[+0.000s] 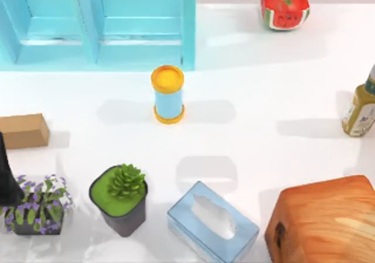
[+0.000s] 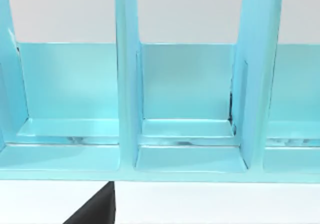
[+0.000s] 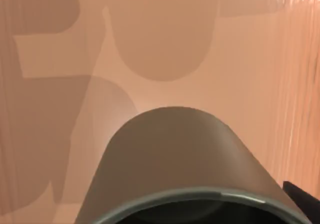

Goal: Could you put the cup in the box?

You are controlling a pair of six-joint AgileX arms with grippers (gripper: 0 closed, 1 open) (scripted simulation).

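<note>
Left arm (image 1: 7, 175) dark at the table's left edge; one fingertip seen

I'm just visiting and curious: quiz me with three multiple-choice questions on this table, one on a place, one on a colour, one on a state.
1. Where is the blue cylinder with yellow ends?
A) mid-table, before the blue rack
B) on the wooden box
C) beside the bottle

2. The cup by the right wrist camera is:
A) red
B) grey-green
C) yellow

3. The cylinder is:
A) lying down
B) leaning on the rack
C) upright

Answers: 1 A, the top view shows it before the rack. 2 B, its wall is grey-green against a wood-coloured surface. 3 C, its yellow lid faces up.
</note>
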